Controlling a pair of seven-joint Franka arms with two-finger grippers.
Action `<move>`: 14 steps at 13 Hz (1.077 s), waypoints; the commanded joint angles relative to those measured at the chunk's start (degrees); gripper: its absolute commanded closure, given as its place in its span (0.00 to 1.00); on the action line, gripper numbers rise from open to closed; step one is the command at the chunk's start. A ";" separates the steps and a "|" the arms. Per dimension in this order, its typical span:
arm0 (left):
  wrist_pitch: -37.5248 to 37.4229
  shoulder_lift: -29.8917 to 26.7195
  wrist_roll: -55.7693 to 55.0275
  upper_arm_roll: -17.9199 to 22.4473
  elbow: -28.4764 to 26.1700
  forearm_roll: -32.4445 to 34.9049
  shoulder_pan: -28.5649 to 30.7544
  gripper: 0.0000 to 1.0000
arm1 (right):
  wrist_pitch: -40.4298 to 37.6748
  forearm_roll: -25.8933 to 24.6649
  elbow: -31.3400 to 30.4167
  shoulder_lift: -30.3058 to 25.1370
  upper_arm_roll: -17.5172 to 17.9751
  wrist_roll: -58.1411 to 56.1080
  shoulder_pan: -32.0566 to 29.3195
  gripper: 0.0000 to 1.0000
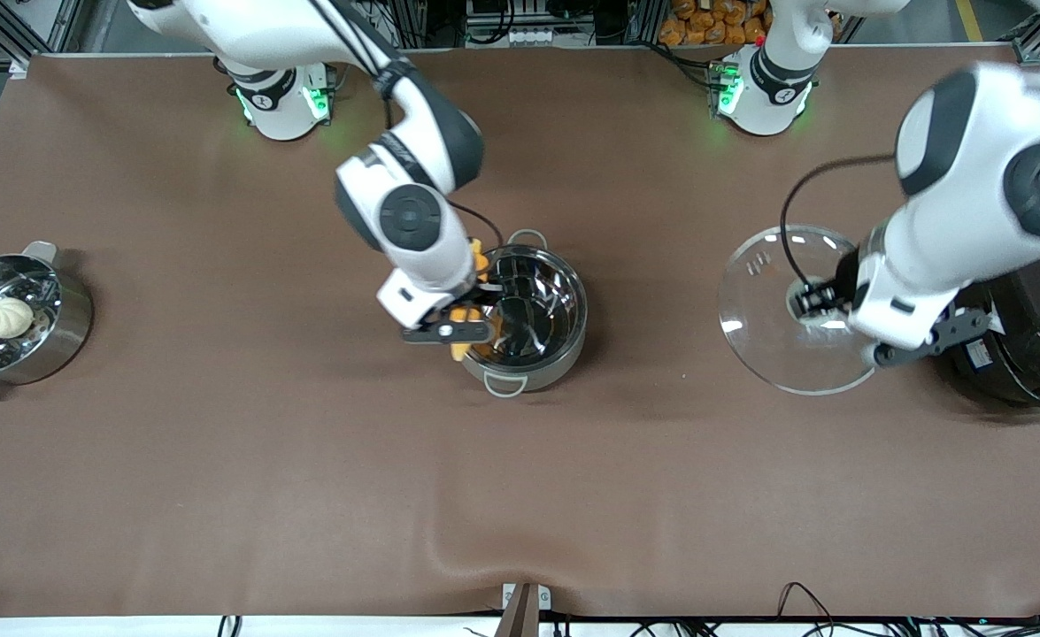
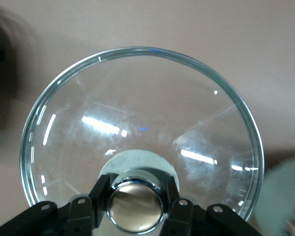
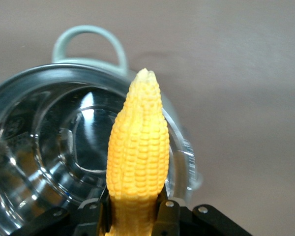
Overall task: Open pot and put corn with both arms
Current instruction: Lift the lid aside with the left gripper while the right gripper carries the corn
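Observation:
The shiny steel pot stands open in the middle of the table, and shows in the right wrist view with a pale grey handle. My right gripper is shut on the yellow corn cob and holds it over the pot's rim on the right arm's side. The corn lies level, partly hidden under the arm. My left gripper is shut on the shiny silver knob of the glass lid, held over the table toward the left arm's end; the lid hangs tilted.
A steel steamer pot with a white bun stands at the right arm's end. A big black cooker stands at the left arm's end, right beside the lid.

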 commanded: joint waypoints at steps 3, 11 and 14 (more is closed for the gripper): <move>13.35 0.21 -0.33 -1.10 -13.37 2.50 1.21 1.00 | 3.12 -0.98 6.65 5.96 -0.76 2.88 1.90 0.97; 31.37 4.78 -0.33 -1.27 -25.07 0.74 1.38 1.00 | 3.48 -1.51 6.39 7.81 -0.84 11.24 6.73 0.01; 35.17 6.36 -0.24 -1.27 -27.19 0.74 2.34 1.00 | 3.22 -2.39 6.57 7.37 -0.93 12.12 6.74 0.00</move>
